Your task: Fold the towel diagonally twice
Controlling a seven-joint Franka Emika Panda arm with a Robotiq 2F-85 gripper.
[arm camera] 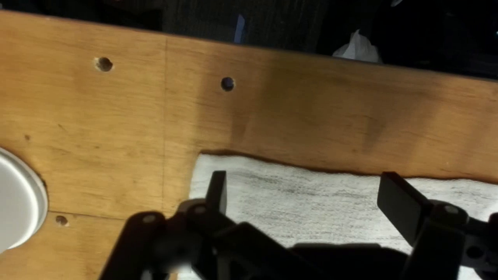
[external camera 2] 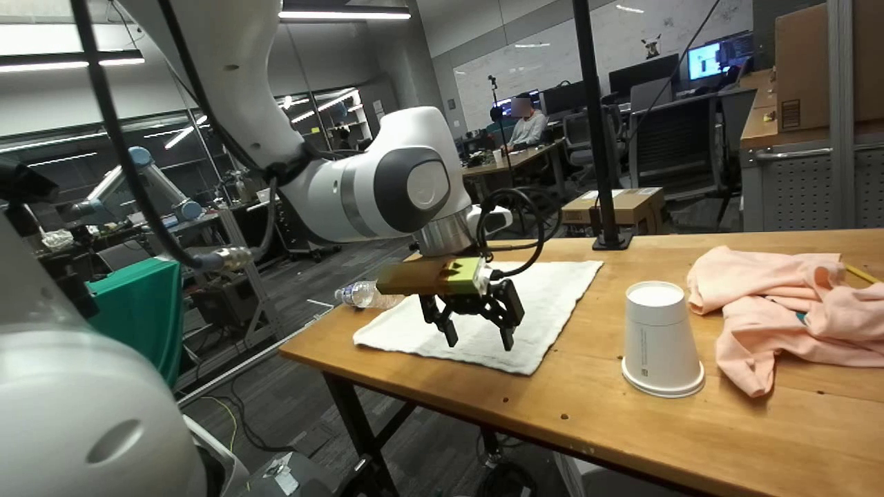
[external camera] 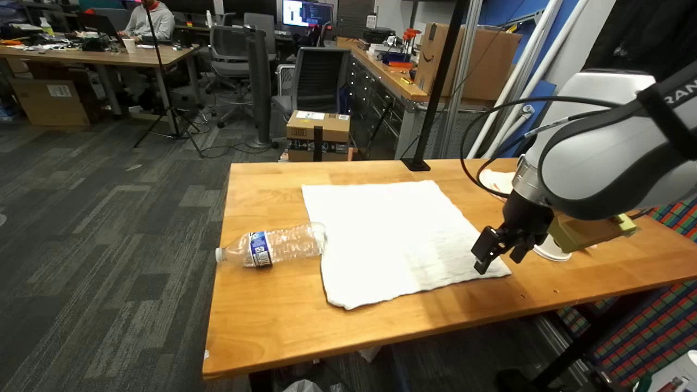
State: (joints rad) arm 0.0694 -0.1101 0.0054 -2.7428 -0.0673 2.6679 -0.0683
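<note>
The white towel (external camera: 392,234) lies flat and spread out on the wooden table in both exterior views (external camera 2: 552,297). Its edges are slightly wavy. My gripper (external camera: 498,262) points down above the towel near one corner, with nothing between its fingers. It also shows over the towel in an exterior view (external camera 2: 480,343). In the wrist view the two fingers (arm camera: 303,177) stand wide apart, with the towel (arm camera: 303,210) below them. The towel's corner shows just beyond the left finger. The fingertips appear apart from the cloth; the exact height is hard to tell.
A clear plastic bottle (external camera: 288,244) lies on its side, touching or overlapping the towel's edge. An upside-down white paper cup (external camera 2: 659,338) stands near the towel's corner. A crumpled pink cloth (external camera 2: 773,304) lies past the cup. A black post (external camera: 416,163) stands at the table edge.
</note>
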